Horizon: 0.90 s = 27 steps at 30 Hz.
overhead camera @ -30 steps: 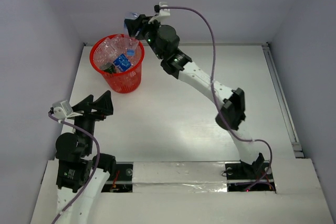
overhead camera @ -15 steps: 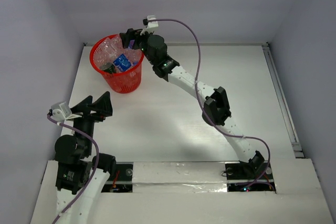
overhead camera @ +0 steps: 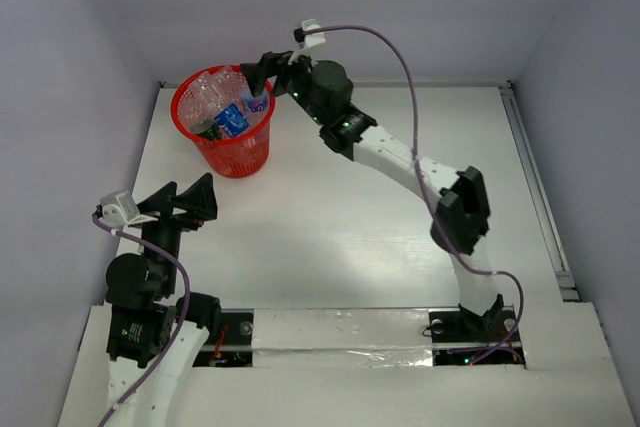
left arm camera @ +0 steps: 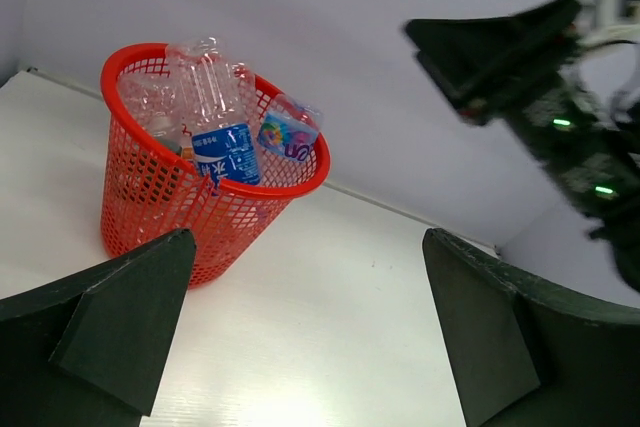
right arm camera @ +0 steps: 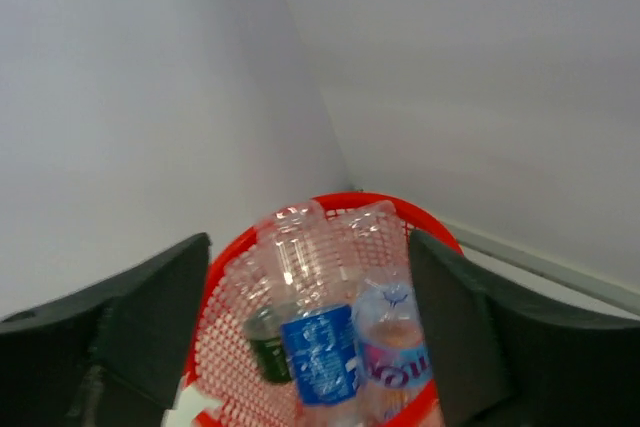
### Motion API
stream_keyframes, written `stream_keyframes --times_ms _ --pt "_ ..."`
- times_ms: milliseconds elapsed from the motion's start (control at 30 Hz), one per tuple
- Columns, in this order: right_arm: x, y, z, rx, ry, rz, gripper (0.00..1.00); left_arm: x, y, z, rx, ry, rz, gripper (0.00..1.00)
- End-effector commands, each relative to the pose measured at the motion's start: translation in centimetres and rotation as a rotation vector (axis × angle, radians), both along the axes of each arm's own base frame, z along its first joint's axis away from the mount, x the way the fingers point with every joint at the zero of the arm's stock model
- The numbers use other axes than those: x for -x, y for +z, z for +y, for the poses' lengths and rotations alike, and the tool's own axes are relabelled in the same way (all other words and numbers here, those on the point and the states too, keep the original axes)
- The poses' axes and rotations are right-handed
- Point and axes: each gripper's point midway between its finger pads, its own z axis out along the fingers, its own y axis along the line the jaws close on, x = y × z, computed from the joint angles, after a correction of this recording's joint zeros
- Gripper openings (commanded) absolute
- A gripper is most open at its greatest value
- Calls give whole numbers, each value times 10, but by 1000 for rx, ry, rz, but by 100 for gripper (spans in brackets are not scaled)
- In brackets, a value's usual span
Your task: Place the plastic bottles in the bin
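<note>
On the tabletop (overhead camera: 330, 217), the bin (overhead camera: 232, 152) stands just below the right gripper (overhead camera: 264, 70) and well ahead of the left gripper (overhead camera: 183, 197). The bottles (overhead camera: 232, 119) lie piled inside it. Both grippers gape wide, holding nothing.

Table (overhead camera: 330, 237): white, glossy top, with soft glare patches near its middle. Walls (overhead camera: 420, 7): plain pale grey, enclosing the table on the left, far and right sides. Rail (overhead camera: 535, 187): a light metal strip running along the table's right edge, from the far corner toward the near side. Tape (overhead camera: 340, 355): a silvery, wrinkled band lying across the near edge, over a white board (overhead camera: 570, 367).
</note>
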Motion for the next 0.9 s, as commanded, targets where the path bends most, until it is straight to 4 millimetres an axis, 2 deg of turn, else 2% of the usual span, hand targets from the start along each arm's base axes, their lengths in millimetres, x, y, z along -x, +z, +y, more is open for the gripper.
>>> stream_keyframes --times_ms 0,33,100,133,200,233,267,333,367,400,433,467,500,533,567,600,633,667,767,833,867 --pt "60 114 -59 -199 11 -171 80 -4 9 -3 -10 -10 -29 98" --pt "62 78 -61 -153 9 -114 53 -5 9 -1 -11 -2 -27 98" --pt "81 78 -84 -192 6 -101 26 -5 8 -3 -14 -9 -28 98" --pt "100 69 -105 -193 2 -80 11 -5 9 -3 -14 -9 -28 98" --pt "118 66 -133 -221 -26 -47 6 -7 7 -1 -16 0 -22 99" --pt "126 62 -147 -217 -45 -32 6 -8 8 -1 -19 -1 -22 99" --pt "143 59 -180 -230 -100 -19 6 -9 6 -2 -21 -5 -16 99" --pt "159 53 -214 -269 -161 3 8 -12 5 -4 -24 -12 -8 99" --pt "177 67 -249 -332 -217 -14 10 -13 3 -6 -29 -22 -4 99" --pt "180 39 -259 -308 -249 25 11 -15 3 -5 -30 -14 -1 99" --pt "186 33 -272 -315 -270 37 15 -16 2 -5 -33 -15 4 99" --pt "188 18 -287 -307 -329 80 20 -17 1 -6 -34 -18 8 99" --pt "203 23 -309 -363 -342 79 26 -19 0 -4 -35 -9 13 99" --pt "206 2 -315 -337 -362 108 41 -19 0 -5 -37 -11 16 99" --pt "215 -14 -334 -330 -402 132 58 -21 -2 -3 -39 0 23 99" --pt "222 -12 -345 -348 -418 135 58 -21 -2 -3 -40 0 22 99" --pt "224 -30 -352 -326 -439 158 70 -22 -3 -3 -40 0 25 99" --pt "227 -46 -363 -292 -483 187 74 -23 -4 -3 -41 0 28 99" --pt "244 -62 -392 -319 -531 186 75 -26 -7 -3 -43 0 42 98" --pt "252 -65 -401 -343 -525 173 74 -30 -11 -4 -45 1 61 98" --pt "253 -65 -399 -346 -509 168 74 -30 -11 -3 -42 5 65 98"
